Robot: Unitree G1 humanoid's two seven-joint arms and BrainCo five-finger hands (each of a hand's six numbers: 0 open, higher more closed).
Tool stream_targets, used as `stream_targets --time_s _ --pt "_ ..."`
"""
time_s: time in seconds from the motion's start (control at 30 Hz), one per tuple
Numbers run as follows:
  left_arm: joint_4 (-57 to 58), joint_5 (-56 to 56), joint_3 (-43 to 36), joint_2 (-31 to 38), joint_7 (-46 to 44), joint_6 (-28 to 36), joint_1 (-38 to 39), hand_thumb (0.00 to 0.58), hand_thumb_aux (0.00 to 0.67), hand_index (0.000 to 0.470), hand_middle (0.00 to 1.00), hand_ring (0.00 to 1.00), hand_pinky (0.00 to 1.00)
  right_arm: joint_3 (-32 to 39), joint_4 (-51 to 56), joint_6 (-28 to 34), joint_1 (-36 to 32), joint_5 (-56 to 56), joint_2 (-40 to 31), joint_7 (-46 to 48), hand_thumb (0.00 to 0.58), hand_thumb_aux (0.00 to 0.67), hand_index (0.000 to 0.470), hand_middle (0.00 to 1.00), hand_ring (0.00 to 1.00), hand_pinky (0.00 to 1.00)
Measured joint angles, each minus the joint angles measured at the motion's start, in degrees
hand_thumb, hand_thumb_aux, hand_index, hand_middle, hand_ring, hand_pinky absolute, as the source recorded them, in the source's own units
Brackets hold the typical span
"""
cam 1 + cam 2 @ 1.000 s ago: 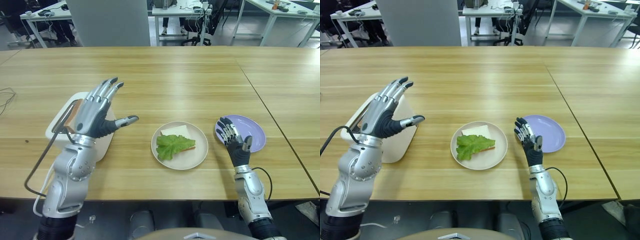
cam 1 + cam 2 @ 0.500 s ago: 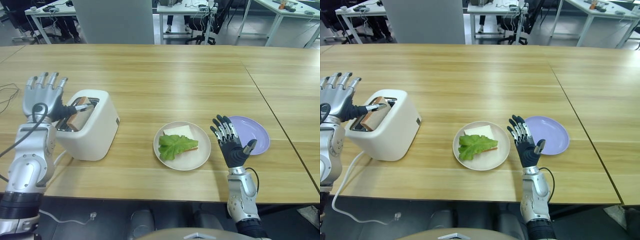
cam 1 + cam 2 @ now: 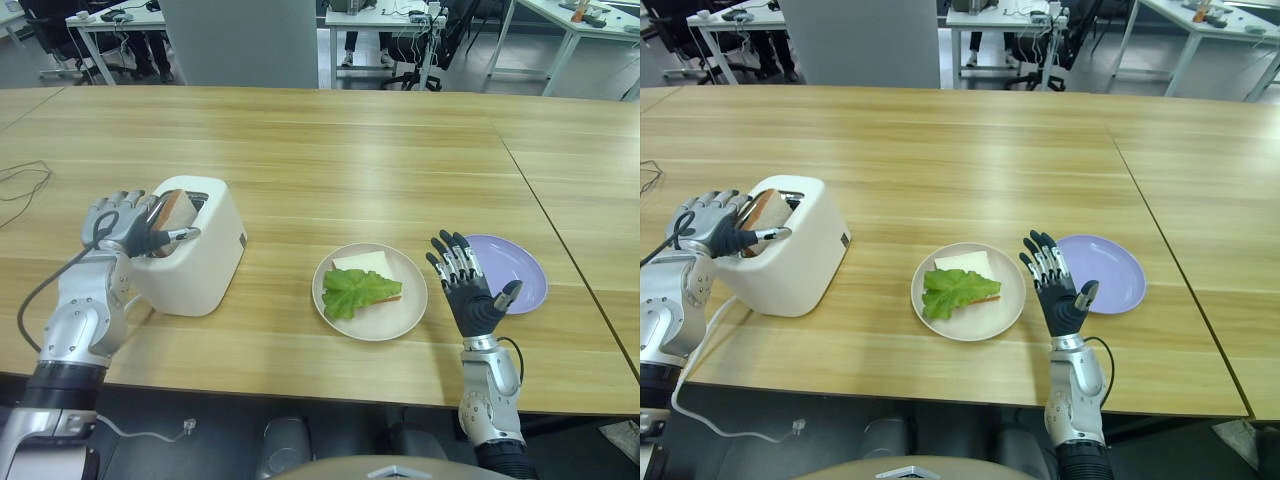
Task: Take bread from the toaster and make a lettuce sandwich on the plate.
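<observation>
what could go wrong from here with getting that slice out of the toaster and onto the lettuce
1. The left hand is at the bread slice standing in the toaster; a skewed pull might drag or tip the toaster.
2. The lettuce lies loose on the lower slice on the plate; a top slice set off-centre could push it off.
3. The right hand, open near that plate and the purple plate, could knock either.

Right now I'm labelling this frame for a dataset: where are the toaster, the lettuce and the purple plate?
toaster [image 3: 205, 262], left eye view, on its white side wall.
lettuce [image 3: 355, 292], left eye view, middle of the leaf.
purple plate [image 3: 525, 272], left eye view, bare inner surface.
</observation>
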Motion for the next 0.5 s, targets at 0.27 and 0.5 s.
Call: stream_targets --time_s 0.27,0.5 --pt "7.4 -6.6 0.0 -0.9 8.3 -4.5 -3.6 0.580 0.670 0.460 1.00 1.00 1.00 -0.1 -0.8 0.4 0.4 -0.4 0.3 0.1 0.000 0.000 0.000 0.00 0.00 0.00" --pt "7.1 -15.9 3.3 -3.7 11.8 -9.4 -3.3 0.580 0.670 0.460 1.00 1.00 1.00 -0.4 -1.0 0.6 0.7 -1.3 0.3 0.1 0.000 0.000 0.000 0.00 0.00 0.00"
